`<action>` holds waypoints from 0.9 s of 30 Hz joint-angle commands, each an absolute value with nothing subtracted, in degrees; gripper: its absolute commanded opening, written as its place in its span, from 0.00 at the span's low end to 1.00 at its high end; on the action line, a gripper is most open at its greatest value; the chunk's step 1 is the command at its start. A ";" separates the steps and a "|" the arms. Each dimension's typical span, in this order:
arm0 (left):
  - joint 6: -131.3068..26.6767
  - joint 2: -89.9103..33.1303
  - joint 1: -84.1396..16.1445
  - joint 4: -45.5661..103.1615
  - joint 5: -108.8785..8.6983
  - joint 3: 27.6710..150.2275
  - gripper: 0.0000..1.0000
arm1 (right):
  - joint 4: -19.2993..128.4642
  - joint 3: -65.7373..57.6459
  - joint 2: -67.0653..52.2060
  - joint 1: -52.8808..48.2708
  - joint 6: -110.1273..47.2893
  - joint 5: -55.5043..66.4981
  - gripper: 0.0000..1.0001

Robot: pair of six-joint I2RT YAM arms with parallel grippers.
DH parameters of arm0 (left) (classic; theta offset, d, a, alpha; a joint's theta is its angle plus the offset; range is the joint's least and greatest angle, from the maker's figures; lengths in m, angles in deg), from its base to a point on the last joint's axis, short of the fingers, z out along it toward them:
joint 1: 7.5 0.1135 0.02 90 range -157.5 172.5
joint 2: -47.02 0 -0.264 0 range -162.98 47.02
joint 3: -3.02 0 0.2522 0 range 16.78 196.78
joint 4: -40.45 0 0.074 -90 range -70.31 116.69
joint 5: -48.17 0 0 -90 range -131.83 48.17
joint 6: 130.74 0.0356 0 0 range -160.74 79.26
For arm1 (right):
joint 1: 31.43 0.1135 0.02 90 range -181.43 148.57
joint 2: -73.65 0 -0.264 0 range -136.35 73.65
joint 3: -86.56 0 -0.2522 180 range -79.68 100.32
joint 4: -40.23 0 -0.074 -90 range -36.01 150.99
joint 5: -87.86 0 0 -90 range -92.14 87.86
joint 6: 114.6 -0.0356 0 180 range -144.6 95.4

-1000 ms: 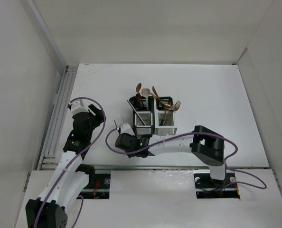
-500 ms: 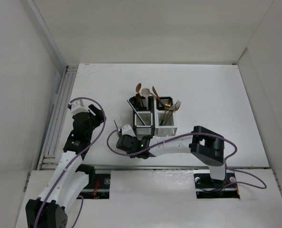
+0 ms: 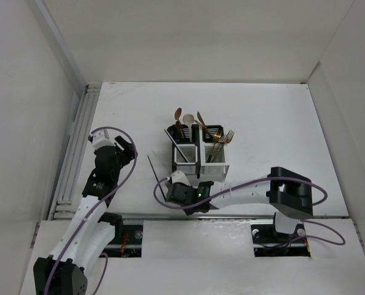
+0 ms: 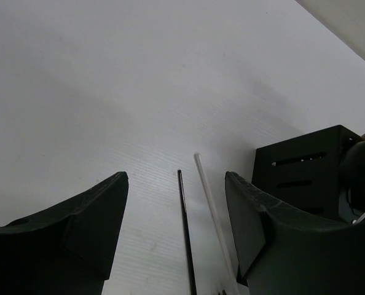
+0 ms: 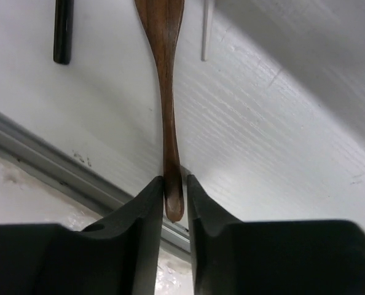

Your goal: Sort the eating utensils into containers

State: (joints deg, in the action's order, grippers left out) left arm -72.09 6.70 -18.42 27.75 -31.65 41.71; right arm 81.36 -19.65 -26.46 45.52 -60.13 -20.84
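My right gripper [image 5: 175, 184] is shut on the end of a slim copper-brown utensil handle [image 5: 164, 92] that lies along the white table, close to the near rail. In the top view this gripper [image 3: 177, 195] sits just in front of the containers [image 3: 198, 153], a block of two black and two white caddies holding several utensils. A black chopstick [image 3: 155, 175] lies on the table left of it, also seen in the left wrist view [image 4: 185, 233] next to a pale chopstick [image 4: 212, 206]. My left gripper [image 4: 176, 178] is open and empty above them.
A metal rail [image 5: 41, 163] runs along the table's near edge, right under my right fingers. White walls enclose the table on three sides. A black caddy [image 4: 305, 175] stands at the right of the left wrist view.
My right arm has swung right and toward the near edge with the copper utensil gripped. The black chopstick now lies uncovered on the table. The left arm has not moved.
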 commanded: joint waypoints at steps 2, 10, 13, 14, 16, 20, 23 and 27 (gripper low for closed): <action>-72.19 7.55 -18.75 30.03 -31.55 40.60 0.61 | 86.25 -18.95 -28.38 45.82 -55.73 -17.61 0.29; -72.20 7.55 -18.75 30.03 -31.55 40.60 0.61 | 85.19 -11.74 -36.91 45.82 -51.24 -17.61 0.34; -72.20 7.55 -18.75 30.03 -31.55 40.60 0.61 | 83.88 -11.04 -37.44 45.21 -53.34 -17.61 0.34; -72.20 7.55 -18.75 30.03 -31.55 40.60 0.61 | 83.09 -11.56 -37.44 44.34 -53.87 -17.61 0.34; -72.20 7.55 -18.75 30.03 -31.55 40.60 0.61 | 83.08 -11.56 -37.44 43.63 -53.87 -18.31 0.34; -72.20 7.55 -18.75 30.03 -31.55 40.60 0.61 | 82.55 -9.55 -38.67 43.10 -52.83 -19.11 0.46; -72.20 7.55 -18.75 30.03 -31.55 40.60 0.61 | 82.55 -6.30 -41.13 43.10 -51.32 -19.11 0.45; -72.20 8.08 -18.75 30.03 -31.55 40.60 0.61 | 82.55 -4.45 -42.97 43.10 -50.80 -18.58 0.30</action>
State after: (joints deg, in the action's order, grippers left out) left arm -72.11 6.77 -18.42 27.86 -31.70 40.79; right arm 80.34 -3.91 -38.81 43.20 -52.16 -18.68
